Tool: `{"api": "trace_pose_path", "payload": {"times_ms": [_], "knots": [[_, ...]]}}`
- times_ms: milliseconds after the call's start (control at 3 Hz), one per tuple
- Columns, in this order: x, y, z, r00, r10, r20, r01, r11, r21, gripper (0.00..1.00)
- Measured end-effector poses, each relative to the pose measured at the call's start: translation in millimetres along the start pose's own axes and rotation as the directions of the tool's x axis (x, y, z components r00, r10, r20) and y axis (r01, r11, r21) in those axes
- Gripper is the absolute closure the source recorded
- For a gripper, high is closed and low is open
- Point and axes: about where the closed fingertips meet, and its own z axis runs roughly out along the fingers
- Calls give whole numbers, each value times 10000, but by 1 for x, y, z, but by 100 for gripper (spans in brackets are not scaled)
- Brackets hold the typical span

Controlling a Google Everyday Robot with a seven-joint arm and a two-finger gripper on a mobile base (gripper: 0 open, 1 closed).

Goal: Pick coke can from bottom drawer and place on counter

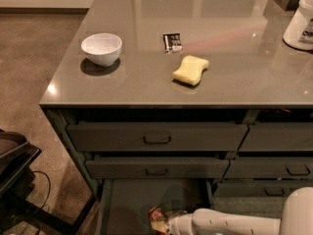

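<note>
The coke can [156,217], red with a pale top, is low in the open bottom drawer [129,199], near its front middle, at the frame's lower edge. My gripper [165,223] reaches in from the right at the end of my white arm [230,223] and is shut on the can, which looks tilted. Part of the can and the fingers are cut off by the frame's bottom. The glossy grey-brown counter [146,80] lies above the drawers.
On the counter are a white bowl [101,48], a yellow sponge [190,69], a small dark packet [172,42] and a white tub [301,21] at the far right. Two closed drawer fronts [156,137] sit above the open drawer. A black object [12,165] stands on the floor at left.
</note>
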Motion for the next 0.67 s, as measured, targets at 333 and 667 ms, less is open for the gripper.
{"api": "trace_pose_path", "payload": {"times_ms": [333,667], "knots": [[-10,7,-15,9996,-280,78,279,9994,220,100],[-31,29,-53,9952,-961,162,948,9931,689,100]]}}
